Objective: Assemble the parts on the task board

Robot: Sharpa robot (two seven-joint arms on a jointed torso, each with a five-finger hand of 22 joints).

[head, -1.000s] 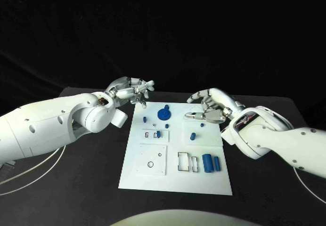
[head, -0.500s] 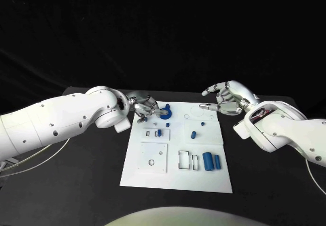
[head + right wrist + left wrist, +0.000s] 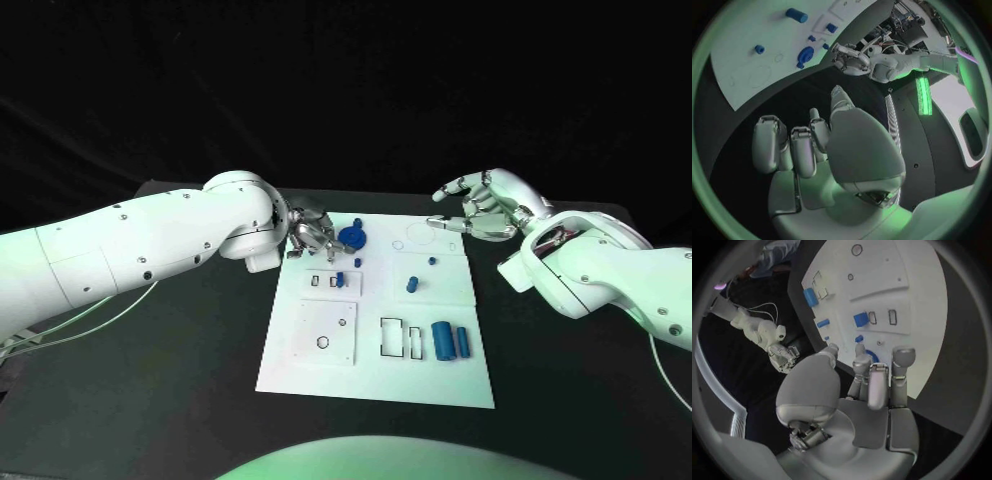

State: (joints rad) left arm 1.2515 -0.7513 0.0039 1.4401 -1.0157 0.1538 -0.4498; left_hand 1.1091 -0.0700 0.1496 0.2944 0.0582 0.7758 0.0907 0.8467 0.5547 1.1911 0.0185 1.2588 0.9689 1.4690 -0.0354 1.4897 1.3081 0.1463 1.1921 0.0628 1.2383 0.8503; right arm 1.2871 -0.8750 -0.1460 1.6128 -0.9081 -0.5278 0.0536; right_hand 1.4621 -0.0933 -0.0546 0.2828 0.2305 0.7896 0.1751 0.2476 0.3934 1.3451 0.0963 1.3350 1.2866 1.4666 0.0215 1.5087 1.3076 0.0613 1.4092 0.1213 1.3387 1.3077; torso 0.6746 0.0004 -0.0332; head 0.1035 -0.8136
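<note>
The flat white rectangular task board (image 3: 378,345) lies mid-table. The left hand (image 3: 312,238) reaches over its far left corner, fingers apart and empty, just beside the round blue gear-like part (image 3: 353,238). The right hand (image 3: 486,210) hovers off the board's far right corner, fingers curled loosely apart, holding nothing. Two blue cylinders (image 3: 451,341) lie near the right edge.

Head view: dark backdrop, black desk (image 3: 173,400) dim, task board (image 3: 378,370) bright and evenly lit, no harsh glare. Green tint on the white arms. Short soft shadows beside the parts. Wrist views: strong fisheye bending of board edges, dark vignette ring, near palm surfaces soft; green light strip (image 3: 923,95) glows.
</note>
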